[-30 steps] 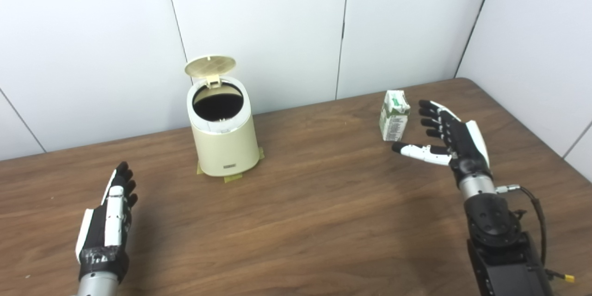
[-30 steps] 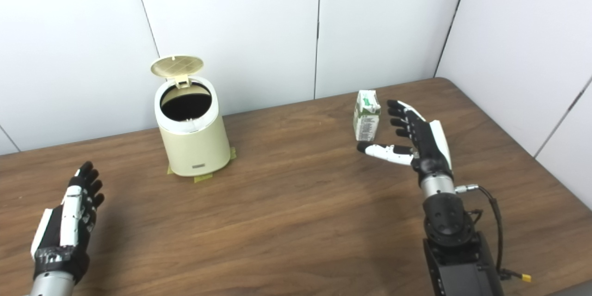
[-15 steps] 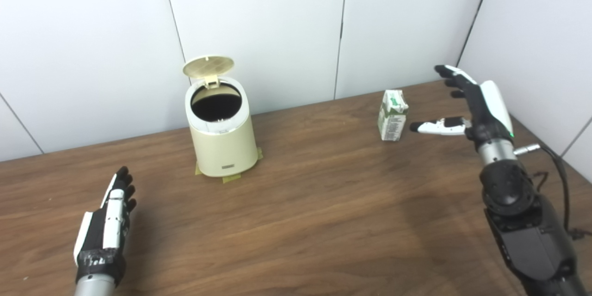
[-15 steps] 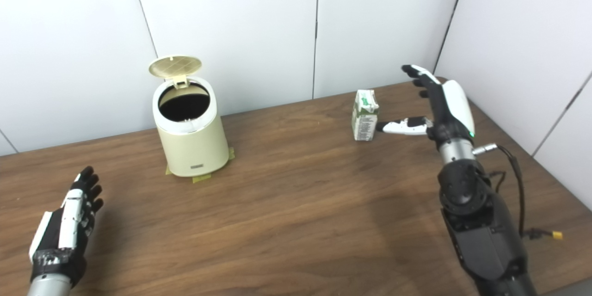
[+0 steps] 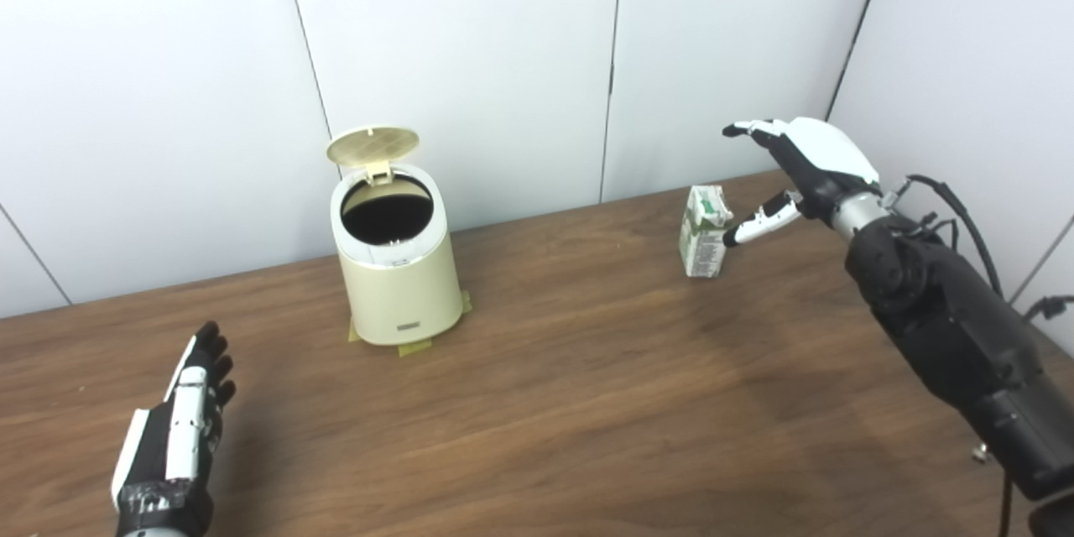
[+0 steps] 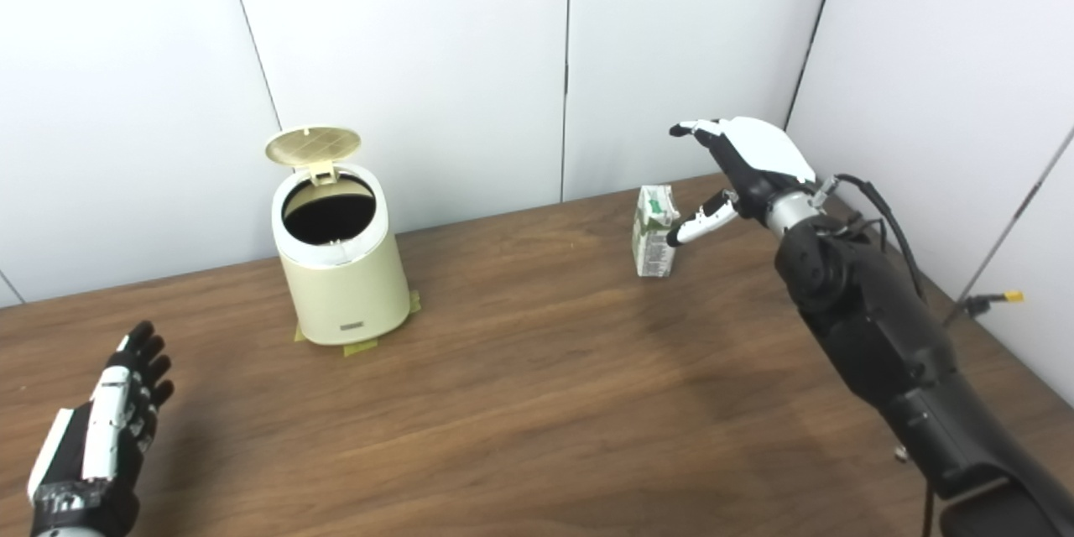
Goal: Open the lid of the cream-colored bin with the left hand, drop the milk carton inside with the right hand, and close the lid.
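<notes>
Wooden table [image 5: 537, 403]: right hand [image 5: 797, 159] spread, perhaps touching milk carton [image 5: 703, 232].

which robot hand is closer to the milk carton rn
Right. The right robot hand is open just above and right of the milk carton; the left robot hand is open, far across the table.

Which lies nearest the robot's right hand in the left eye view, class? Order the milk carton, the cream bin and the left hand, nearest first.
1. milk carton, just left of the right hand.
2. cream bin, mid-table, lid up.
3. left hand, bottom left corner.
</notes>
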{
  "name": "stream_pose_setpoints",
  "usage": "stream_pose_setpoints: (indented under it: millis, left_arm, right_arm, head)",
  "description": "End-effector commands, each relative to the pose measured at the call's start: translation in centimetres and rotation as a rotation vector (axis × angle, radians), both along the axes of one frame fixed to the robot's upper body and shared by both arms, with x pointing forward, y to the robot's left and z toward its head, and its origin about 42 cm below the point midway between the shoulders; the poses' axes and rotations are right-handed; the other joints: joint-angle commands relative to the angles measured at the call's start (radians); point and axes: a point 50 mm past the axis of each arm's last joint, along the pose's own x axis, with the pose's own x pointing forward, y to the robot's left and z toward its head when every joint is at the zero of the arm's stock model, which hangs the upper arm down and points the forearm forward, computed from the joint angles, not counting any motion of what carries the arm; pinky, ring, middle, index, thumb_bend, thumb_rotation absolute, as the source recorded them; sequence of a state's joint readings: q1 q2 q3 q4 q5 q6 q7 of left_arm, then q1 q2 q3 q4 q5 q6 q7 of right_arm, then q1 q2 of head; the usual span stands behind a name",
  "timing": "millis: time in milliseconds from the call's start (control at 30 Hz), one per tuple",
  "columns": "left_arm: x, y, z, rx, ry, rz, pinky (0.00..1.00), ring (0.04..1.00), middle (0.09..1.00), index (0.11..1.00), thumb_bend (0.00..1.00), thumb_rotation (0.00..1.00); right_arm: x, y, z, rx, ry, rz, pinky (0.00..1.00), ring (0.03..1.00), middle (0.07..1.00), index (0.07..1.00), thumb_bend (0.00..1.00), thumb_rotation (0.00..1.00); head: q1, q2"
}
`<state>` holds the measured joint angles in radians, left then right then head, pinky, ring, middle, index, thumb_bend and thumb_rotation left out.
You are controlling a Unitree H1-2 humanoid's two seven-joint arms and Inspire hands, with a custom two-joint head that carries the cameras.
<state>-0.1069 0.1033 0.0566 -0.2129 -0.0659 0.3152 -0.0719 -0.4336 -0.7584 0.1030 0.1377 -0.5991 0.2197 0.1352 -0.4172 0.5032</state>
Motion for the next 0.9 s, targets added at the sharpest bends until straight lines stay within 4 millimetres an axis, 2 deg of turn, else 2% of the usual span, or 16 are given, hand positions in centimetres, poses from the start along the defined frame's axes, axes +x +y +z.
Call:
stream_pose_setpoints:
  millis: [0, 100, 233, 300, 400, 567, 633, 733, 867]
  left_arm:
    - [0.3, -0.4, 1.9, 0.009, -0.070, 0.001, 1.00, 1.000, 1.000, 1.000, 0.24, 1.00]
    - [0.2, -0.2, 2.0, 0.028, -0.067, -0.002, 1.00, 1.000, 1.000, 1.000, 0.22, 1.00]
    - [0.3, 0.1, 2.1, 0.048, -0.073, -0.003, 1.00, 1.000, 1.000, 1.000, 0.20, 1.00]
    - [0.3, 0.2, 2.2, 0.052, -0.077, -0.004, 1.00, 1.000, 1.000, 1.000, 0.21, 1.00]
    - [0.4, 0.4, 2.6, 0.051, -0.072, -0.002, 1.00, 1.000, 1.000, 1.000, 0.21, 1.00]
    - [0.2, 0.3, 3.0, 0.041, -0.069, 0.004, 1.00, 1.000, 1.000, 1.000, 0.19, 1.00]
    - [0.1, 0.3, 3.0, 0.067, -0.070, 0.001, 1.00, 1.000, 1.000, 1.000, 0.20, 1.00]
    - [0.0, 0.3, 3.0, 0.123, -0.075, -0.004, 1.00, 1.000, 1.000, 1.000, 0.21, 1.00]
    - [-0.3, 0.3, 3.4, 0.160, -0.071, -0.005, 1.00, 1.000, 1.000, 1.000, 0.22, 1.00]
  right_arm:
    - [1.0, -0.3, 3.8, -0.104, -0.063, 0.027, 0.89, 0.972, 0.908, 0.845, 1.00, 0.26]
    - [1.6, -0.1, 4.8, -0.170, -0.041, 0.015, 0.90, 0.976, 0.909, 0.853, 1.00, 0.28]
    - [2.3, 0.2, 5.7, -0.176, -0.011, 0.007, 0.93, 0.987, 0.915, 0.856, 1.00, 0.24]
    - [2.5, 0.4, 5.8, -0.174, 0.003, 0.005, 0.94, 0.983, 0.914, 0.862, 1.00, 0.28]
    - [2.8, 0.3, 5.3, -0.167, 0.012, 0.026, 0.86, 0.919, 0.882, 0.858, 1.00, 0.35]
    - [3.2, 0.1, 4.1, -0.137, 0.038, 0.036, 0.87, 0.885, 0.855, 0.859, 1.00, 0.39]
    - [3.3, 0.1, 3.7, -0.080, 0.038, 0.016, 0.86, 0.902, 0.872, 0.863, 1.00, 0.38]
    - [3.4, 0.0, 3.2, -0.020, 0.017, 0.001, 0.78, 0.879, 0.867, 0.859, 1.00, 0.35]
    - [3.5, 0.0, 2.7, 0.008, 0.008, -0.014, 0.76, 0.859, 0.849, 0.859, 1.00, 0.30]
  head:
    - [-0.005, 0.000]
    - [-0.025, 0.009]
    - [-0.039, 0.011]
    - [-0.043, 0.013]
    - [-0.050, 0.017]
    - [-0.048, 0.016]
    - [-0.048, 0.013]
    - [-0.048, 0.013]
    - [-0.039, 0.019]
